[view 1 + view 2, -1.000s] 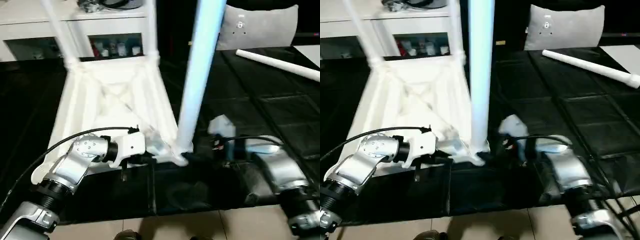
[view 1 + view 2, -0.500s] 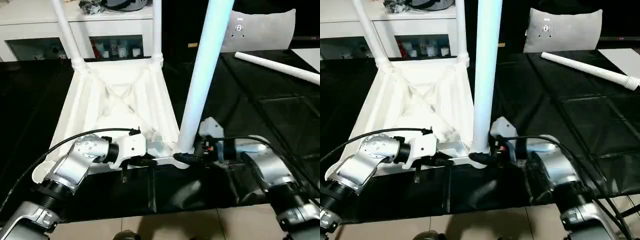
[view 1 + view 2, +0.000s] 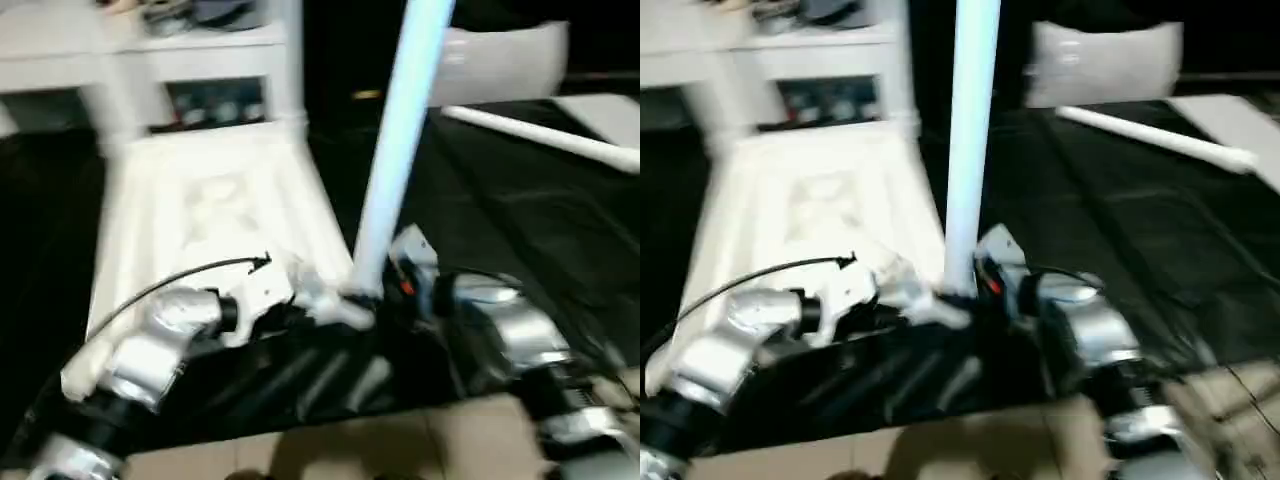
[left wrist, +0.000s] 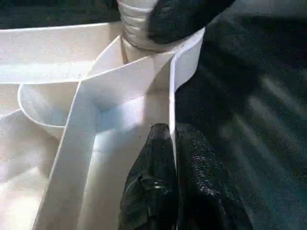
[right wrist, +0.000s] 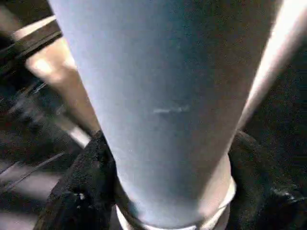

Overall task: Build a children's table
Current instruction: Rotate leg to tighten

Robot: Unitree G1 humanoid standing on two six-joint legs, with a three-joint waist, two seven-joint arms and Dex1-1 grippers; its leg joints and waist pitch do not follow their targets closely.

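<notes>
The children's table top lies upside down on the black mat, ribbed underside up. Two white legs stand in its far corner sockets. A third leg stands upright in the near right socket. My right gripper is shut on that leg's base; in the right wrist view the leg sits between both black fingers. My left gripper is shut on the top's near rim beside that corner; the left wrist view shows its fingertips pinching the thin rim wall.
A loose white leg lies on the mat at the back right. A white cabinet stands behind the table top, and a grey cushion behind the loose leg. Pale floor runs along the mat's near edge.
My right gripper has moved in from the right and closed around the base of the near right leg. The left gripper has kept its grip on the rim. The camera has shifted.
</notes>
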